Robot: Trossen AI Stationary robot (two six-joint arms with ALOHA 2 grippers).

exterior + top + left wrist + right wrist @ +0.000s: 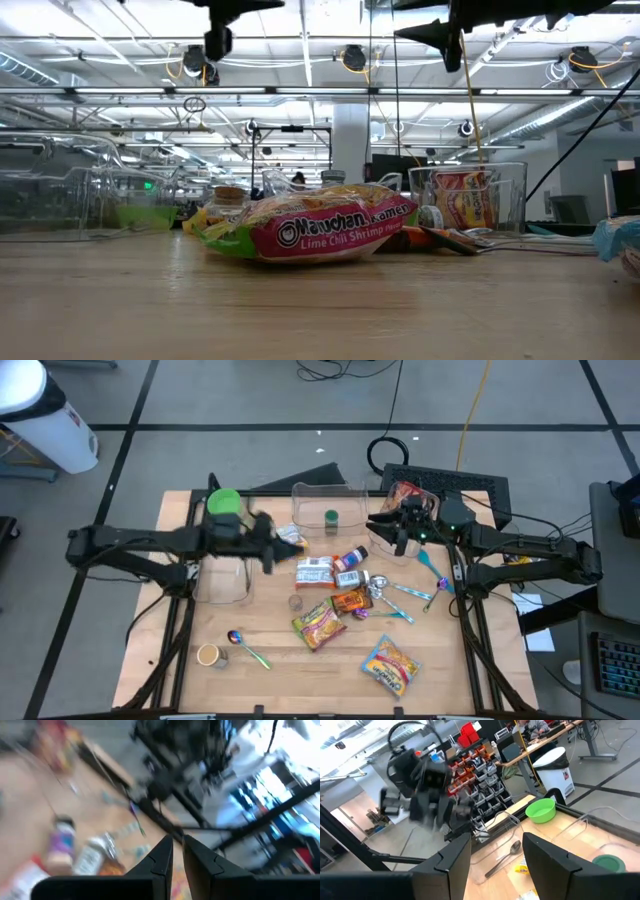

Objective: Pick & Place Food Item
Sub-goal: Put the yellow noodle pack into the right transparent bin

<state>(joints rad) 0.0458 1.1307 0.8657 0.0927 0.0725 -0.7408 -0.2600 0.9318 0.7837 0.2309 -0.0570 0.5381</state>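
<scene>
Food packets lie in a loose heap at the middle of the table: a ramen packet, a yellow snack bag nearer the front edge, small jars and a few spoons among them. None of these is in either hand, so the picking seems not yet begun for whichever item comes next.

The left hand hangs raised over the table's left part, beside the clear tub and near the green bowl; its fingers stand almost pressed together with only a thin slit between them, and nothing shows between them. The right hand hovers high at the back right, just by a clear container that already has a red packet in it. Its fingers are spread apart and empty.

One packet in that container looks like finished work; I judge the task early to midway, since most food is yet on the bare wood. Another clear box at the back holds a green lid.
</scene>
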